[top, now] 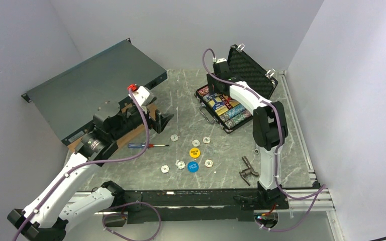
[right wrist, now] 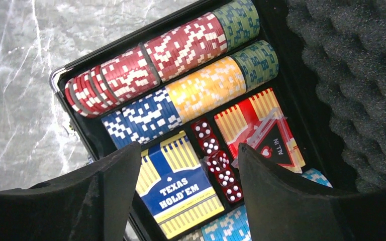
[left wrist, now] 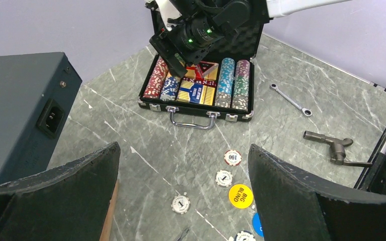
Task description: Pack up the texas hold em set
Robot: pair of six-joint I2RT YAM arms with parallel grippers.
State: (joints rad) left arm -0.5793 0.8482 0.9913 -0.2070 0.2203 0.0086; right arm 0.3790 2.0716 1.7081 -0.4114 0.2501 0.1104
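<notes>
top external: the open case [top: 247, 68] sits far right on the tabletop [top: 221, 155]. loose chips [top: 196, 143] and two discs [top: 194, 152] lie at its middle, well apart from the case. the right claw [top: 214, 86] hangs over the case.

left wrist: the left claw [left wrist: 183, 150] is spread wide and empty, above the chips. i'd come straight down on one chip and pinch its edges.

right wrist: the right claw is parted and holds nothing, over the deck [right wrist: 181, 191]. best clear it before delivering.

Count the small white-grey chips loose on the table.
6. Beyond the yellow disc: left chip, middle chip, right chip. Left of the blue disc: outer chip, inner chip. Right of it: lone chip. Others may hide beneath the arms.
</notes>
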